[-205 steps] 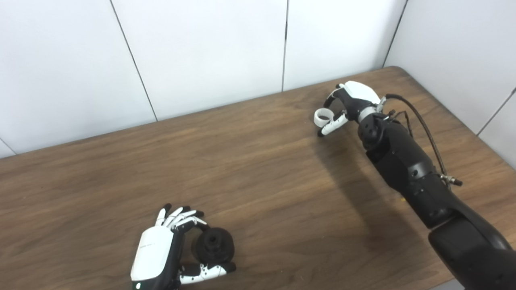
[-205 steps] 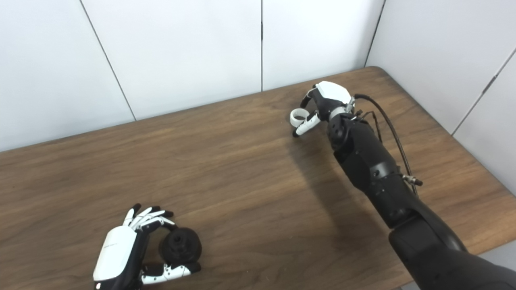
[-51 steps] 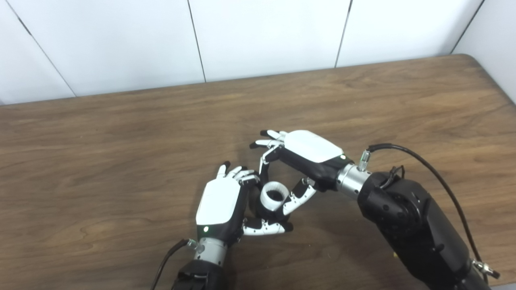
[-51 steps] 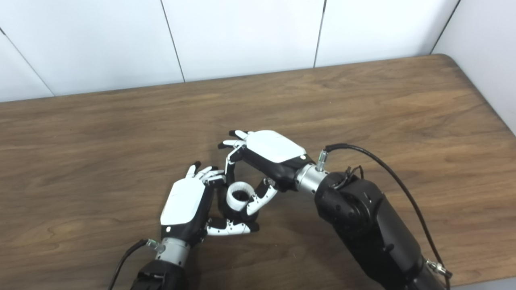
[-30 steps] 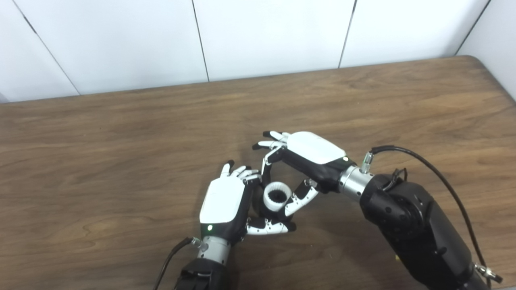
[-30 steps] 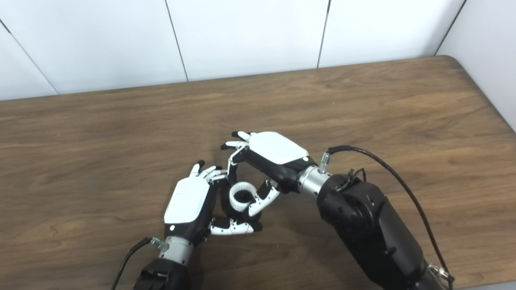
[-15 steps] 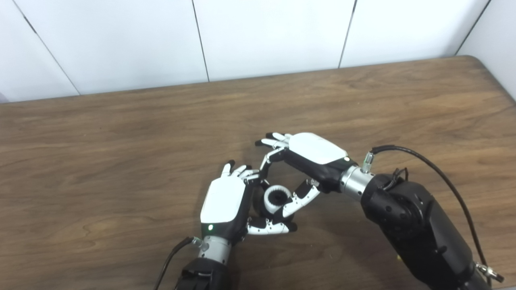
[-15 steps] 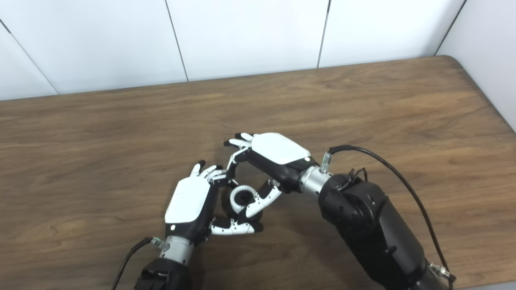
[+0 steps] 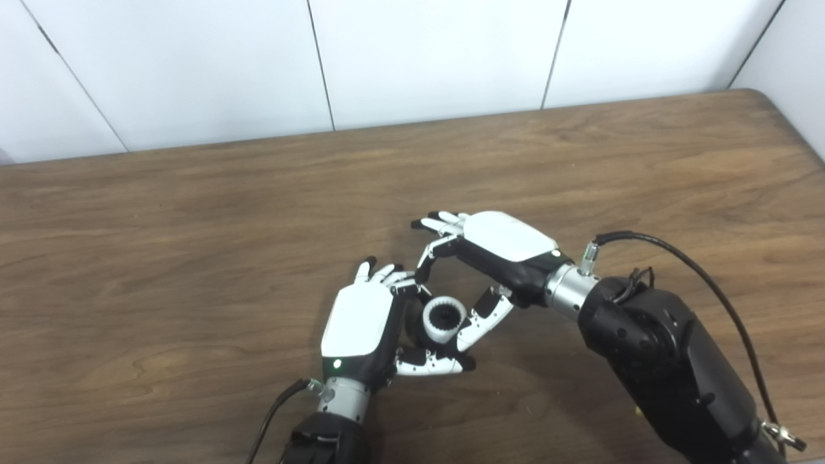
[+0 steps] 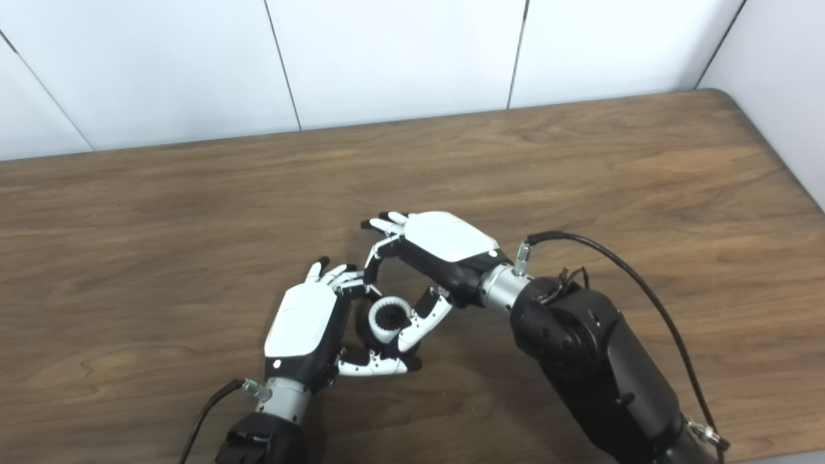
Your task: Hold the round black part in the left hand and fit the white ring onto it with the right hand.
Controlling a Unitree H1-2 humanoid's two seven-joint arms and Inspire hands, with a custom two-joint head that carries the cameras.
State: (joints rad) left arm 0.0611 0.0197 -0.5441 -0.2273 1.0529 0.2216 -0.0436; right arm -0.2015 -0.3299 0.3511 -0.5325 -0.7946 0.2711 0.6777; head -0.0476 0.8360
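My left hand [image 9: 359, 325] is shut on the round black part [image 9: 446, 317], pinching it between fingers and thumb just above the table, near the front middle. The white ring [image 9: 432, 330] sits around the part's black hub, which shows through the ring's hole; it also shows in the right eye view [image 10: 377, 329]. My right hand [image 9: 504, 240] reaches in from the right. Its thumb [image 9: 480, 320] lies against the ring's right side and a curled finger [image 9: 428, 259] comes down at the ring's far side. Most of the black part is hidden behind the ring and my left hand.
The brown wooden table [image 9: 193, 225] runs to white wall panels [image 9: 419, 58] at the back and right. A black cable [image 9: 683, 261] loops off my right forearm [image 9: 657, 361], which crosses the front right of the table.
Since 6.8 s ago both hands came together at the front middle. In the last second the ring went down over the black hub, and my right thumb has shifted slightly right.
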